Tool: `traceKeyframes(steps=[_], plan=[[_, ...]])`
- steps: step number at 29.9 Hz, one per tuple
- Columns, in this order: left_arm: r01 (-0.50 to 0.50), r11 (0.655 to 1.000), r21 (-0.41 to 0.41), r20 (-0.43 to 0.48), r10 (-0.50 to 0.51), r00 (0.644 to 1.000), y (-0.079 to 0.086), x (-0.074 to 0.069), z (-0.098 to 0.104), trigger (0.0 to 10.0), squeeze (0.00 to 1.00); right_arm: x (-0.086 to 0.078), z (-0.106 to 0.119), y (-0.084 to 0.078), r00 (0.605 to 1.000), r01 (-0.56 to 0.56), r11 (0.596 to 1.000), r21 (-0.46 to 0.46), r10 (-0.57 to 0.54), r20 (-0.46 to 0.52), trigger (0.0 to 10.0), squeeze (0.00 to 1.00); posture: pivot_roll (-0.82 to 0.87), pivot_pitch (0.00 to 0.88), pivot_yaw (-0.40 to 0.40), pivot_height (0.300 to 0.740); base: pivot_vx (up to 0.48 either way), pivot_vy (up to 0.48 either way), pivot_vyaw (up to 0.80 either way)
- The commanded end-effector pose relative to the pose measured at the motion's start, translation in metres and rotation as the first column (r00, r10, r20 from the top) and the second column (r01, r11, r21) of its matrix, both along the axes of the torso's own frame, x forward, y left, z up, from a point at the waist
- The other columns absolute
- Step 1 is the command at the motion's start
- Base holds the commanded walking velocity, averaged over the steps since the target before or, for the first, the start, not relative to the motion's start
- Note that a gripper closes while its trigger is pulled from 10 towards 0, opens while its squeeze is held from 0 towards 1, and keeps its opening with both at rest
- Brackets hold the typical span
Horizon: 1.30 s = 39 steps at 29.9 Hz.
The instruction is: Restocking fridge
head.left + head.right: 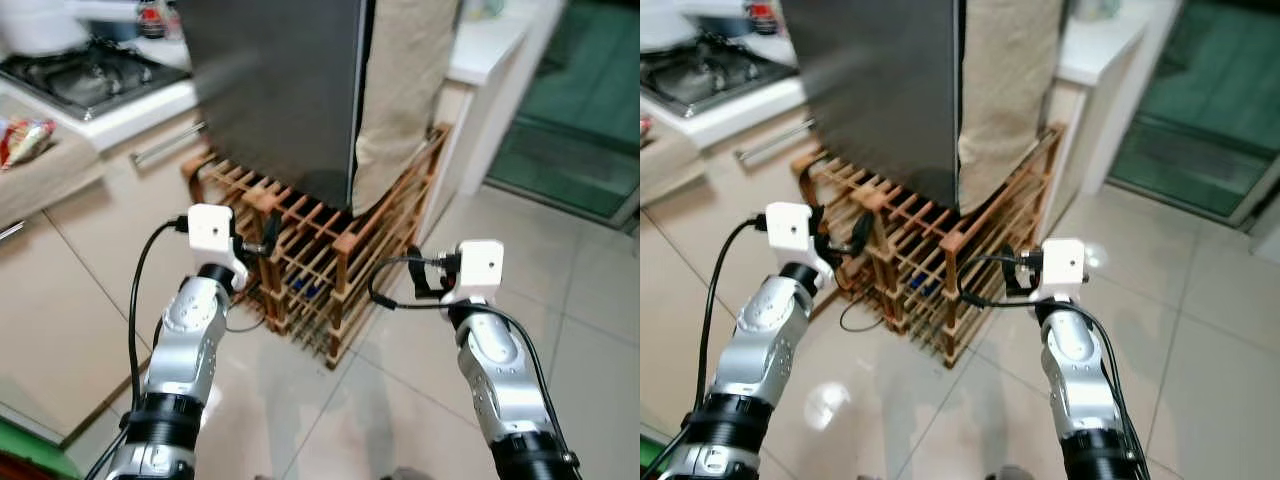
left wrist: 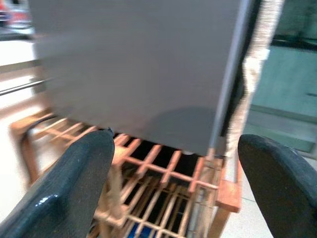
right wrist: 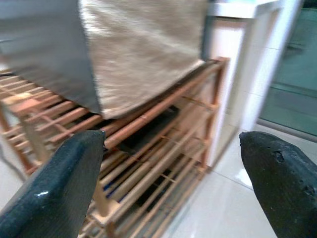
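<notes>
Your fridge is dead ahead, a tall grey slab standing upright on a wooden slatted rack, its long axis vertical and its flat door face turned toward you and slightly left. A beige cloth drapes down its right side. I'd judge that door stiff, smooth and slippery, heavy on the swing; take it by the right-hand vertical edge where door meets cloth, since no handle can be made out.

Your left gripper hovers near the rack's left corner, fingers spread wide, nothing between them. Your right gripper sits to the right, just off the rack's near corner, fingers spread wide too, empty.

Far left there's a stove on the worktop, and pale tiled floor runs off to your right.
</notes>
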<state>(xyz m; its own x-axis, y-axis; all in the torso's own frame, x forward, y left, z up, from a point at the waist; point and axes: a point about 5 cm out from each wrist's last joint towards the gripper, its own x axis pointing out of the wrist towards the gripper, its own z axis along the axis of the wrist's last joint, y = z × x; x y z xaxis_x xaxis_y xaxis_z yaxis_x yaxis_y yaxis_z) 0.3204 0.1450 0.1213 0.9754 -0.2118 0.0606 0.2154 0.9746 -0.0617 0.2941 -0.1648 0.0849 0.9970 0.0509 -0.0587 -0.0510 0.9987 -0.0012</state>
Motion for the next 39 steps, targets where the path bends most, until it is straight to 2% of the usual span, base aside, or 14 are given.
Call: traceKeyframes(steps=[1,7,14,16,17,18,20,21,22,24,25,29,35,39], plan=[[0.029,1.000,-0.003,0.011,-0.029,1.000,-0.009,0.002,0.003,10.0,0.00,0.000,0.004,-0.006,1.000,0.018,1.000,-0.004,-0.018,0.020,10.0,0.00,-0.06,0.000,0.049,0.740,0.000,0.472,-0.69],[0.040,0.999,0.011,0.019,-0.040,0.999,-0.011,0.003,0.005,10.0,0.00,0.000,0.005,-0.004,1.000,-0.004,1.000,-0.004,0.004,0.031,10.0,0.00,-0.06,0.000,0.050,0.740,0.000,0.421,-0.68],[0.052,0.999,0.001,0.035,-0.052,0.998,-0.013,0.004,0.008,10.0,0.00,-0.001,0.006,0.005,0.998,-0.042,0.999,-0.020,0.043,0.046,10.0,0.00,-0.06,0.000,0.052,0.740,0.000,0.000,0.00],[0.049,0.999,-0.013,0.055,-0.048,0.997,-0.014,0.003,0.011,10.0,0.00,0.003,0.022,-0.001,0.994,0.008,0.997,-0.072,0.000,0.105,10.0,0.00,-0.05,0.000,0.051,0.740,0.122,-0.291,0.00],[0.049,0.999,-0.013,0.055,-0.048,0.997,-0.014,0.003,0.011,10.0,0.00,0.003,0.022,-0.001,0.994,0.008,0.997,-0.072,0.000,0.105,10.0,0.00,-0.05,0.000,0.051,0.740,0.244,-0.315,0.00],[0.040,0.999,-0.020,0.081,-0.038,0.996,-0.013,0.001,0.020,10.0,0.00,0.004,0.048,-0.007,0.981,0.062,0.995,-0.084,-0.045,0.187,10.0,0.00,-0.06,0.000,0.054,0.740,0.251,-0.255,0.00],[0.039,0.999,-0.023,0.111,-0.037,0.993,-0.010,-0.006,0.030,10.0,0.00,-0.002,0.062,-0.015,0.970,0.104,0.993,-0.060,-0.088,0.225,10.0,0.00,-0.06,0.000,0.053,0.740,0.126,-0.127,0.00],[0.039,0.999,-0.023,0.111,-0.037,0.993,-0.010,-0.006,0.030,10.0,0.00,-0.002,0.062,-0.015,0.970,0.104,0.993,-0.060,-0.088,0.225,10.0,0.00,-0.06,0.000,0.053,0.740,0.000,0.000,0.00],[0.057,0.998,-0.021,0.135,-0.054,0.989,-0.005,-0.019,0.041,10.0,0.00,-0.015,0.062,-0.021,0.972,0.118,0.992,-0.054,-0.104,0.208,10.0,0.00,-0.06,0.000,0.048,0.740,0.000,0.000,0.00],[0.065,0.998,-0.008,0.137,-0.063,0.989,-0.001,-0.027,0.044,10.0,0.00,-0.024,0.053,-0.023,0.985,0.103,0.989,-0.107,-0.086,0.149,10.0,0.00,-0.05,0.000,0.046,0.740,0.000,0.000,0.00],[0.064,0.998,-0.008,0.129,-0.062,0.990,0.001,-0.030,0.044,10.0,0.00,-0.030,0.047,-0.025,0.989,0.099,0.990,-0.104,-0.087,0.117,10.0,0.00,-0.05,0.000,0.038,0.740,0.289,0.000,0.00],[0.058,0.998,-0.005,0.117,-0.057,0.991,0.002,-0.030,0.041,10.0,0.00,-0.046,0.033,-0.029,0.989,0.127,0.990,-0.067,-0.121,0.082,10.0,0.00,-0.05,0.000,0.034,0.740,0.353,-0.159,0.00],[0.073,0.997,0.003,0.090,-0.073,0.993,-0.010,-0.026,0.040,10.0,0.00,-0.045,0.026,-0.031,0.989,0.142,0.988,-0.062,-0.138,0.058,10.0,0.00,-0.06,0.000,0.046,0.740,0.330,-0.345,0.00],[0.081,0.997,-0.014,0.073,-0.079,0.994,-0.017,-0.022,0.040,10.0,0.00,-0.033,0.035,-0.033,0.985,0.151,0.985,-0.079,-0.143,0.092,10.0,0.00,-0.07,0.000,0.059,0.740,0.345,-0.330,-0.80]])
